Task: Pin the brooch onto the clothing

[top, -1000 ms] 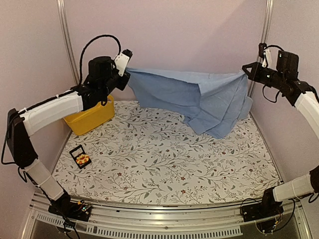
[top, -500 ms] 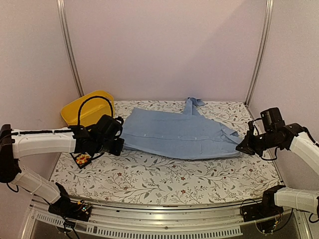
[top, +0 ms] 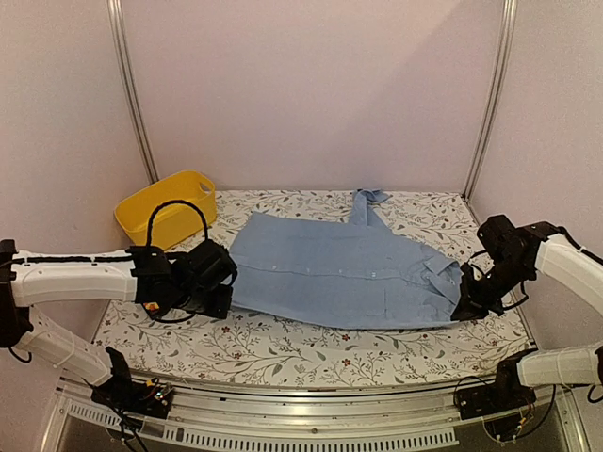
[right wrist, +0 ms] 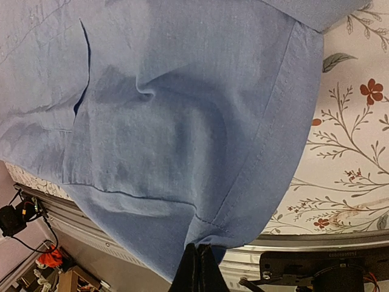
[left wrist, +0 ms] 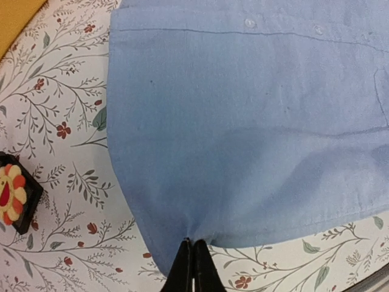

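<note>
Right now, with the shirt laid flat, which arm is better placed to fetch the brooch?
Left. The left gripper pinches the shirt hem close to the brooch in its black box; the right gripper holds the shirt's opposite end, far from it.

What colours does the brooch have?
The brooch has yellow and orange petals around a red centre; the left wrist view shows it best.
</note>
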`<state>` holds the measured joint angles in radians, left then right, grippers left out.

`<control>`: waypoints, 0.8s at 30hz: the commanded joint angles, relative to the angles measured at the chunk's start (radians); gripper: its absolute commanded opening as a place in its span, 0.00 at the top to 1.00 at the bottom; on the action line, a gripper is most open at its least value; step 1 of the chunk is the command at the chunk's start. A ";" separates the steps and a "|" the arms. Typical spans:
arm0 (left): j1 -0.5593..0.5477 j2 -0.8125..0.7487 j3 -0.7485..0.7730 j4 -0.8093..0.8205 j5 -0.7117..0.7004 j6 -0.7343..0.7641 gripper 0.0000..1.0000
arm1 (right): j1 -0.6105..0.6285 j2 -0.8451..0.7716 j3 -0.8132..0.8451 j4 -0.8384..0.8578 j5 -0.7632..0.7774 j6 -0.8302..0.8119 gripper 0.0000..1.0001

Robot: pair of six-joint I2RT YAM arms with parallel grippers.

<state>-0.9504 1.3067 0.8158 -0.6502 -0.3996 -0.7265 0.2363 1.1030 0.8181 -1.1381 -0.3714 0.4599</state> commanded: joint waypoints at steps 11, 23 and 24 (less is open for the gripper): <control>-0.173 -0.111 0.090 0.010 -0.061 0.065 0.19 | 0.009 0.095 0.298 0.045 0.271 -0.035 0.34; 0.186 0.323 0.215 0.334 -0.066 0.373 0.80 | 0.143 0.487 0.319 0.717 0.255 -0.046 0.75; 0.187 0.375 0.233 0.325 -0.067 0.383 0.81 | 0.158 0.532 0.321 0.740 0.239 -0.055 0.77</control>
<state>-0.7650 1.5063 0.9840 -0.3298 -0.4320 -0.4564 0.3481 1.5337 1.1194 -0.5919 -0.1230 0.4259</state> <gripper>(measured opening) 0.213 0.258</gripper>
